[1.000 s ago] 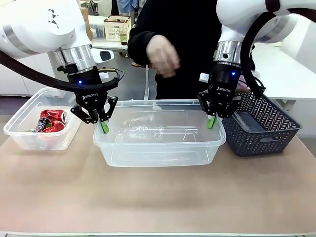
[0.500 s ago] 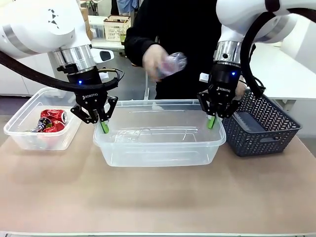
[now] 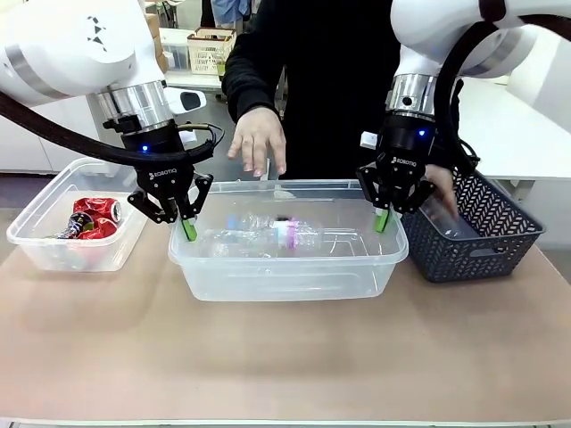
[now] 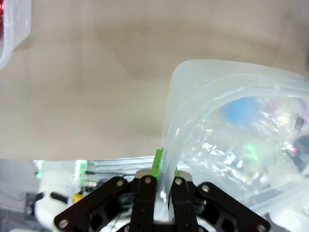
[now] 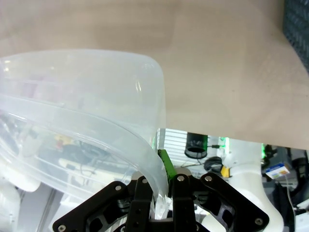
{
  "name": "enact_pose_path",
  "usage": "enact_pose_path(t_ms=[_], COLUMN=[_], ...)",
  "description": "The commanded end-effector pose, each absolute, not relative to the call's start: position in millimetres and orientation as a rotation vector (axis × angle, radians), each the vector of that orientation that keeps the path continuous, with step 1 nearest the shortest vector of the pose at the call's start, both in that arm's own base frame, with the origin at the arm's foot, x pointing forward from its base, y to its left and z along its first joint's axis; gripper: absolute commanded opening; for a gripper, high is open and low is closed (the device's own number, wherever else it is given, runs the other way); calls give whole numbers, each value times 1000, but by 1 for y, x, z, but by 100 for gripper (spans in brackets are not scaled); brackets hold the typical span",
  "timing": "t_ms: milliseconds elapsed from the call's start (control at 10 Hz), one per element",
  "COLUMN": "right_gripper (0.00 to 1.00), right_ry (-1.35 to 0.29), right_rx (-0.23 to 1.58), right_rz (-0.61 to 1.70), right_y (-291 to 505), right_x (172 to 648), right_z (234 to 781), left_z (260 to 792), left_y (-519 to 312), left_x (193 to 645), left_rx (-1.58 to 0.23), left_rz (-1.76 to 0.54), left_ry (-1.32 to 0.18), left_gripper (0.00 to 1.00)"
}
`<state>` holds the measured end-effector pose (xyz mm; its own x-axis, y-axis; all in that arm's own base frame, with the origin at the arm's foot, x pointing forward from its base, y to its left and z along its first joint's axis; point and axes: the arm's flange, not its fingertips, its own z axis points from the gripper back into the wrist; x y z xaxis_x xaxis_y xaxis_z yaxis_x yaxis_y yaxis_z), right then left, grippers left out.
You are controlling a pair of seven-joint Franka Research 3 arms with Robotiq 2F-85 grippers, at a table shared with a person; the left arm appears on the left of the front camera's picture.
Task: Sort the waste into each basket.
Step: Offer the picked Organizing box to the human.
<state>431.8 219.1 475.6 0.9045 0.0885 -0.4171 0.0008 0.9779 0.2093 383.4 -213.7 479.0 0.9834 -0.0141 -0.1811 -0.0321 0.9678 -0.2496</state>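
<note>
**Two end effectors steady the middle tub while waste goes in**

Two bottles [image 3: 268,235] lie in my central tub [image 3: 287,278]. I have the left end effector [image 3: 188,230] pinched on its nine-o'clock rim and the right end effector [image 3: 382,221] on the three-o'clock rim, likely steadying it. The person's hand [image 3: 259,139] hovers at twelve; cans [image 3: 92,217] sit in the smaller tub [image 3: 53,250] at nine.

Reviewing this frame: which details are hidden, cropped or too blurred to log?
- Front view: the person's far hand is motion-blurred and partly behind the right gripper; what it holds in the grey basket is unclear.
- Front view: the bottles in the middle tub blur through its clear wall; their number is unclear.
- Left wrist view: the left tub is cropped by the corner.
</note>
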Motion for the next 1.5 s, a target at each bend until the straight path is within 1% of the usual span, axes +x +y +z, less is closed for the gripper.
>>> enact_pose_path(t_ms=[0, 1400], right_gripper=[0, 0], right_ry=[448, 448], right_rx=[213, 213], right_rz=[42, 42], right_y=[213, 213], right_x=[435, 435], right_z=[480, 480], left_z=[479, 479], left_y=[-204, -204], left_x=[384, 384], left_rx=[-247, -247], left_rz=[34, 34], left_ry=[181, 181], left_gripper=[0, 0])
